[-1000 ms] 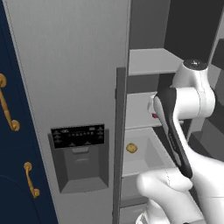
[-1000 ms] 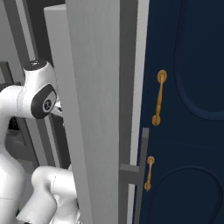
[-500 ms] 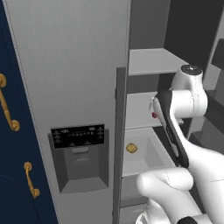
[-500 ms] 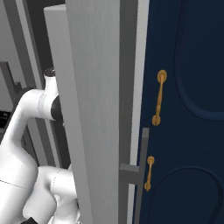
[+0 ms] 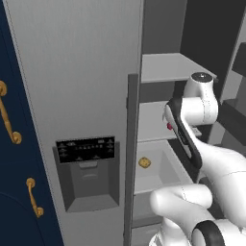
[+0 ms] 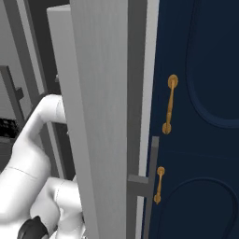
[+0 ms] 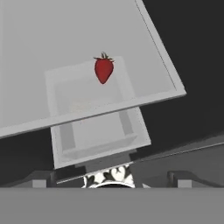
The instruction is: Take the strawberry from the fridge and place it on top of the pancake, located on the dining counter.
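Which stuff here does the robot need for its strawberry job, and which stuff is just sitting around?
Needed for the job:
- strawberry, lying on a grey fridge shelf
- fridge, one door open
- tool, up above the shelf and open, holding nothing

Just sitting around:
- small golden-brown round food in the fridge drawer
- navy cabinets with gold handles
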### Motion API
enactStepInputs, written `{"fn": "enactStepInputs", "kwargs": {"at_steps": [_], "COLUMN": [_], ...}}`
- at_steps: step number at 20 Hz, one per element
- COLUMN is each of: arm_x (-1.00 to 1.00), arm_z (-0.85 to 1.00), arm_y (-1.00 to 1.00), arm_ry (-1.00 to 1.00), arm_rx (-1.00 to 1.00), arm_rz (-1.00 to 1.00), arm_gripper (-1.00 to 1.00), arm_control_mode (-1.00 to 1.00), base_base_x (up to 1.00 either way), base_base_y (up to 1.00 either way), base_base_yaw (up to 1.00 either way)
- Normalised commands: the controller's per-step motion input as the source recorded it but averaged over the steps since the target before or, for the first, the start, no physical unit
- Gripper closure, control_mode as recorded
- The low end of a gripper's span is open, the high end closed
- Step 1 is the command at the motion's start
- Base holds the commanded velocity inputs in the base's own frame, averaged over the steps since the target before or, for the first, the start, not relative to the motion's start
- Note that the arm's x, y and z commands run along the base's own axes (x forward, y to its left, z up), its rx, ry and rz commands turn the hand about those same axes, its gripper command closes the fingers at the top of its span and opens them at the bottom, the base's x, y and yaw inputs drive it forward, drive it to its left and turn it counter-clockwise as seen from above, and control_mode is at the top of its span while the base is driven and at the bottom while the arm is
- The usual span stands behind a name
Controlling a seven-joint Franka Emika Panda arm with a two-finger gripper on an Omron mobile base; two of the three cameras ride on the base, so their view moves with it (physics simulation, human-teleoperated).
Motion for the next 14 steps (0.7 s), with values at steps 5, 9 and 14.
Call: {"fn": "enactStepInputs", "kwargs": {"at_steps": [5, 9, 14], "arm_x": [0.51, 0.43, 0.41], "arm_z": [-0.26, -0.30, -0.32], "arm_y": [-0.07, -0.06, -0.03], "arm_ry": [0.02, 0.00, 0.00], "arm_rx": [0.00, 0.00, 0.00], "arm_rz": [0.09, 0.07, 0.01], "arm_gripper": [-1.00, -1.00, -1.00], "arm_control_mode": [-1.00, -1.00, -1.00], "base_base_x": [0.00, 0.00, 0.00], "base_base_y": [0.00, 0.00, 0.00], "base_base_yaw": [0.00, 0.00, 0.00]}}
